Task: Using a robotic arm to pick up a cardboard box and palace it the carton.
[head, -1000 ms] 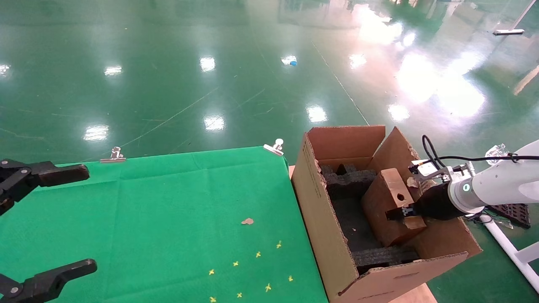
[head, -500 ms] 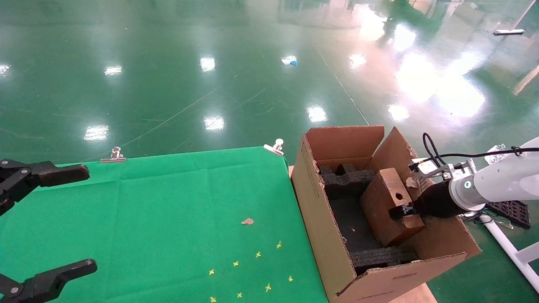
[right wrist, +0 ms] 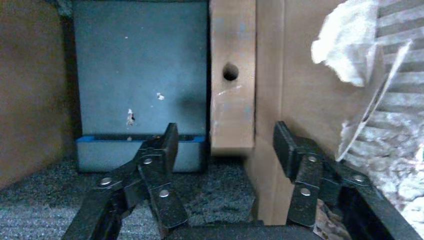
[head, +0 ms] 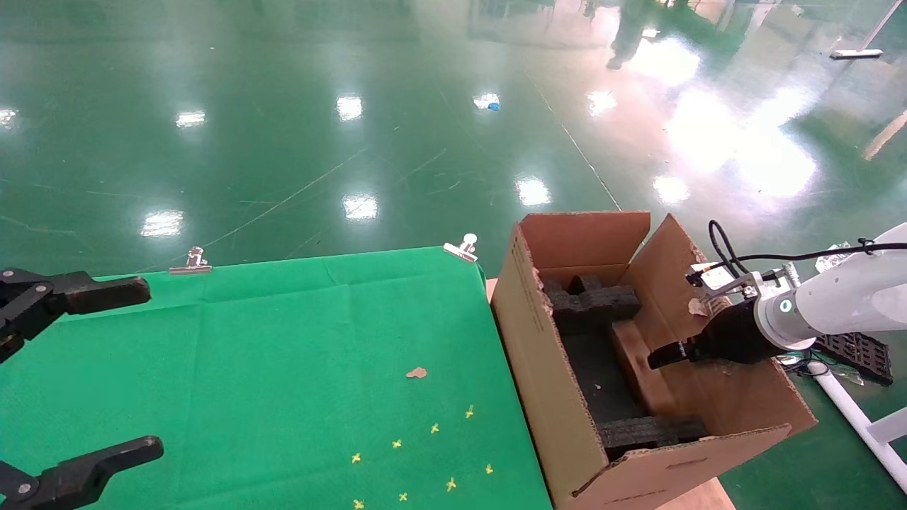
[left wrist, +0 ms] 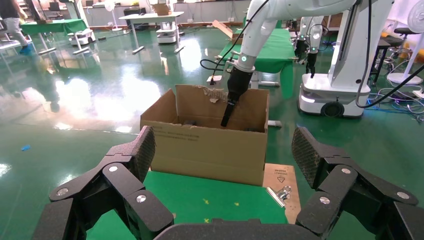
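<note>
The small brown cardboard box [head: 635, 366] stands on edge inside the large carton [head: 538, 368], against its right wall, between black foam blocks [head: 592, 304]. The white robotic arm [head: 840, 304] reaches over that wall. Its right gripper [head: 660, 356] hangs just above the box, open and empty. In the right wrist view the box [right wrist: 231, 107] shows its narrow side with the round hole, apart from both fingers [right wrist: 167, 145] of the open gripper [right wrist: 225, 150]. My left gripper [head: 150, 368] is open and empty over the green cloth at far left; it also shows in the left wrist view [left wrist: 223, 155].
A green cloth [head: 305, 354] covers the table, held by metal clips [head: 462, 248]. A cardboard scrap [head: 417, 372] and yellow crosses [head: 434, 428] lie on it. The carton [left wrist: 210, 145] stands off the table's right edge. Shiny green floor lies beyond.
The right gripper has opened and let go of the cardboard box. The box has dropped lower into the carton, against the right wall. The left arm has not moved.
</note>
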